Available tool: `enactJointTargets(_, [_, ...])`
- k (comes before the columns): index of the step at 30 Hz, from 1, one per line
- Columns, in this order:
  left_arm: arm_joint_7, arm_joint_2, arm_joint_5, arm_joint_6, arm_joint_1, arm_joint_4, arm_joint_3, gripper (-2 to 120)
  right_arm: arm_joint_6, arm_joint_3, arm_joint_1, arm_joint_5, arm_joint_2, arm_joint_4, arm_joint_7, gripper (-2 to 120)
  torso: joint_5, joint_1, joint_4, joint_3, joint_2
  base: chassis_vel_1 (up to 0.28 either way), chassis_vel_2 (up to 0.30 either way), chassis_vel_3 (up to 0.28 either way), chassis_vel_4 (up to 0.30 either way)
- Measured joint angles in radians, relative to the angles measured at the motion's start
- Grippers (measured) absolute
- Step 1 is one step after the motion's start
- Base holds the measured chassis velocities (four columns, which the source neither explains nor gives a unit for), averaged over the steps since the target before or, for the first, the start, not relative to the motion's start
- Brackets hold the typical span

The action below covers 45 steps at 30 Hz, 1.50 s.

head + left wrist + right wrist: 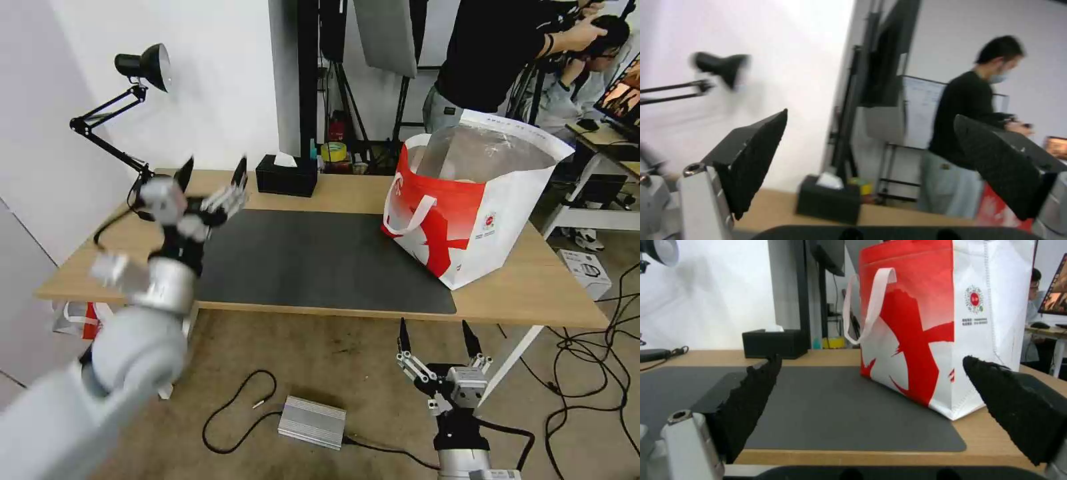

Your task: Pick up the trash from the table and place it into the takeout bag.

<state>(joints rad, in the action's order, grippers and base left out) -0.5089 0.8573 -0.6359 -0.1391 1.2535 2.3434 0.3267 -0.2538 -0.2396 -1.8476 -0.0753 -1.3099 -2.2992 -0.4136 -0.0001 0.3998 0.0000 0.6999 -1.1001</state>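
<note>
Right gripper [437, 347] hangs low in front of the table's near edge, above tabletop height, fingers spread wide, holding nothing. Left gripper [212, 172] is raised over the table's [527, 293] left end, above the left edge of the dark mat [313, 260], fingers also wide apart and empty; it looks motion-blurred, so probably mid-swing.

The takeout bag [467, 220] stands upright near the right end, partly on the mat's right edge, mouth open, foil lining showing. No bowl or cup lies on the tabletop; possibly they sit inside the bag, but its inside is not readable.

Far edge: black tissue box [287, 177], and the desk lamp [143, 63] at the far left corner.

Judgement: the placing looks finished, or nothing is left to grasp. A next move would call for confirming the tabletop has no trash and parking both arms.
</note>
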Motion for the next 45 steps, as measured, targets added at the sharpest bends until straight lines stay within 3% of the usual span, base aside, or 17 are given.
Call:
enactJointTargets(4, [0.029,0.117,0.174,-0.035,0.177,0.014,0.06,100,0.0,0.0,0.0,0.0,0.0,0.0,0.0,100,0.0002,0.0,-0.0002,0.0,0.0,0.0,0.0,0.0,0.0])
enactJointTargets(5, [0.029,0.117,0.174,-0.035,0.177,0.014,0.06,100,0.0,0.0,0.0,0.0,0.0,0.0,0.0,100,0.0002,0.0,-0.0002,0.0,0.0,0.0,0.0,0.0,0.0])
enactJointTargets(9, [0.055,0.23,0.362,-0.129,0.316,-0.025,0.075,100,0.0,0.0,0.0,0.0,0.0,0.0,0.0,100,0.0002,0.0,0.0,0.0,0.0,0.0,0.0,0.0,0.0])
enactJointTargets(13, [0.057,0.278,0.443,-0.179,0.382,-0.041,0.079,100,0.0,0.0,0.0,0.0,0.0,0.0,0.0,100,0.0003,0.0,0.0,0.0,0.0,0.0,0.0,0.0,0.0])
enactJointTargets(20, [0.056,0.306,0.507,-0.233,0.42,-0.052,0.094,100,0.0,0.0,0.0,0.0,0.0,0.0,0.0,100,0.0003,0.0,-0.0002,0.0,0.0,0.0,0.0,0.0,0.0])
enactJointTargets(28, [0.054,0.364,0.64,-0.357,0.496,-0.121,0.064,100,0.0,0.0,0.0,0.0,0.0,0.0,0.0,100,0.0001,0.0,0.0,0.0,0.0,0.0,0.0,0.0,0.0])
enactJointTargets(45, [0.038,0.422,0.735,-0.408,0.526,-0.238,0.018,100,0.0,0.0,0.0,0.0,0.0,0.0,0.0,100,0.0001,0.0,-0.0001,0.0,0.0,0.0,0.0,0.0,0.0])
